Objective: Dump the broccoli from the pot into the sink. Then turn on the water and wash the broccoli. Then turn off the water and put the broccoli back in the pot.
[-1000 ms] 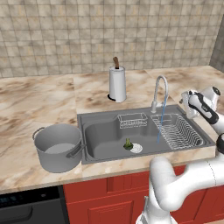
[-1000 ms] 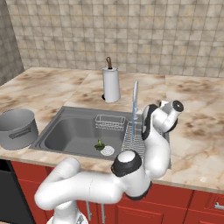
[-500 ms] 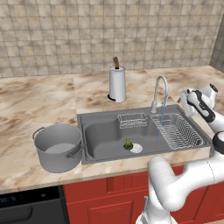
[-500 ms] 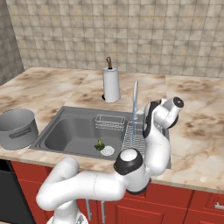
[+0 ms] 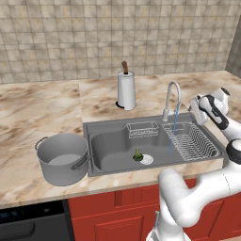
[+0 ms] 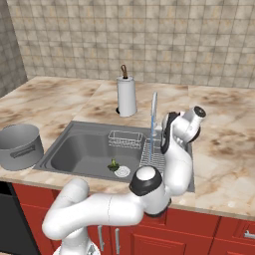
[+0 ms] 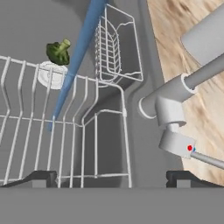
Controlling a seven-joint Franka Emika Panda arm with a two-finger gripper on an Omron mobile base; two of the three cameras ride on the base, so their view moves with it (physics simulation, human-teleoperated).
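Observation:
The broccoli [image 5: 137, 154] [image 6: 113, 165] [image 7: 58, 51] lies on the floor of the sink [image 5: 108, 155] [image 6: 74, 149], beside the round drain [image 5: 147, 160]. A thin blue stream of water [image 5: 173, 132] [image 7: 76, 61] runs from the curved chrome faucet [image 5: 170, 96] [image 6: 153, 114] into the sink beside the wire rack [image 5: 193, 140] [image 7: 52, 131], off to one side of the broccoli. The grey pot [image 5: 61, 157] [image 6: 20, 146] stands upright on the counter left of the sink. My gripper [image 5: 196, 112] [image 6: 164, 139] [image 7: 111, 179] hovers open and holds nothing, just right of the faucet base [image 7: 168, 107] and its lever [image 7: 205, 159].
A white paper-towel roll [image 5: 126, 89] [image 6: 126, 96] stands behind the sink. A small wire basket [image 5: 142, 129] [image 7: 116, 48] hangs at the sink's back edge. Marble counter [image 5: 42, 108] stretches left and right, and a tiled wall rises behind it.
The hand has crept up very slightly beside the faucet. The water keeps running, and the broccoli and pot have stayed put.

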